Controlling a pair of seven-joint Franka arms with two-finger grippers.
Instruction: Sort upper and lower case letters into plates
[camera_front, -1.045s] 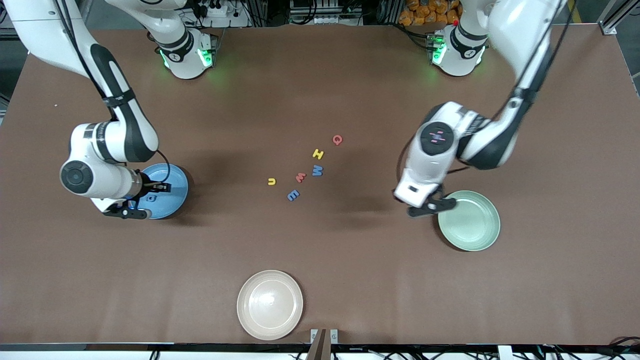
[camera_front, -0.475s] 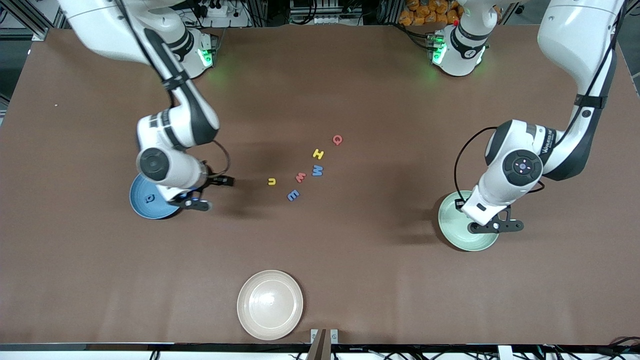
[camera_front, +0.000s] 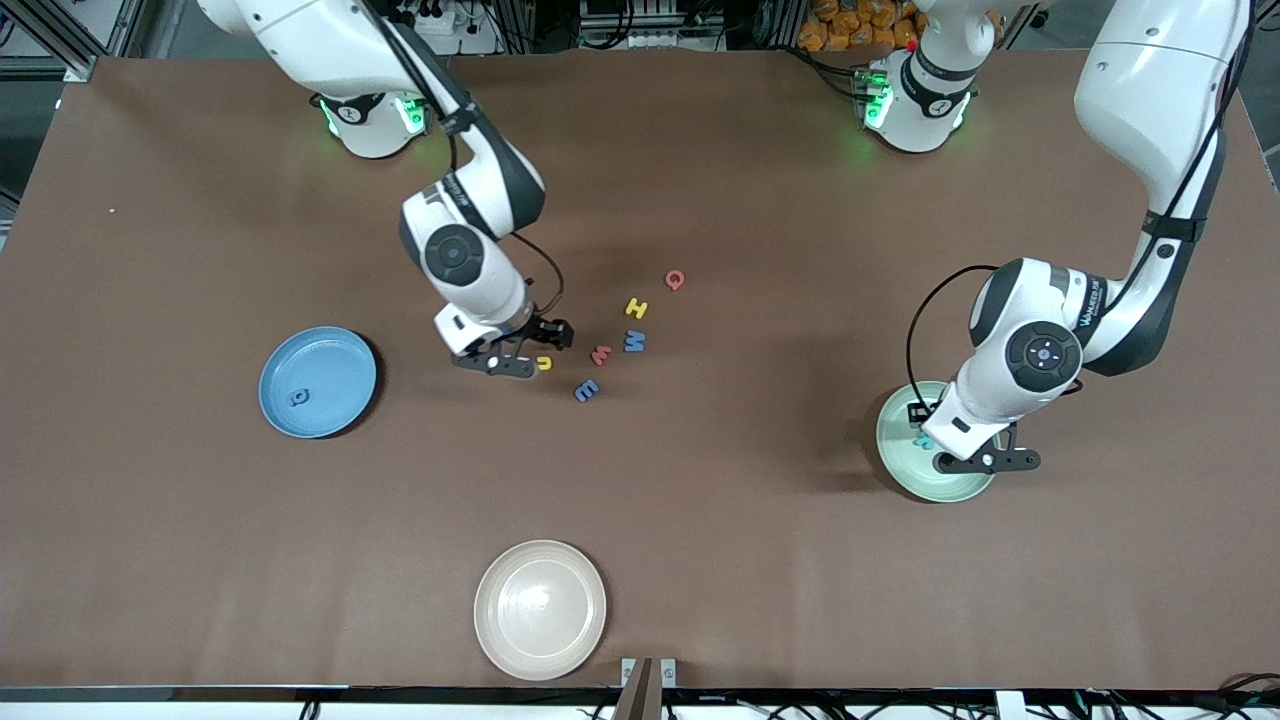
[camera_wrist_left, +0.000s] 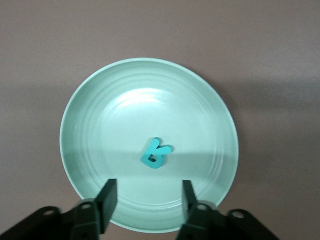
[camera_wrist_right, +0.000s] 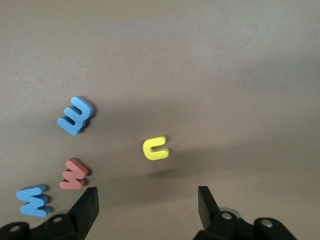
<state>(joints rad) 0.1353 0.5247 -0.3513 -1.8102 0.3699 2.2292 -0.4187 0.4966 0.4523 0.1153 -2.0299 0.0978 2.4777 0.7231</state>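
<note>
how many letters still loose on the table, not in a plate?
6, clustered mid-table: yellow u under the right hand, red w, blue E, blue M, yellow H, red Q. None seem hidden.

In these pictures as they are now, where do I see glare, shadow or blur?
Left wrist view: a soft bright glare on the pale green plate, and a shadow band across it near the teal letter. Right wrist view: the yellow letter casts a faint shadow, and the picture is slightly soft. Front view: green glow at both bases, dark arm shadows on the table.
</note>
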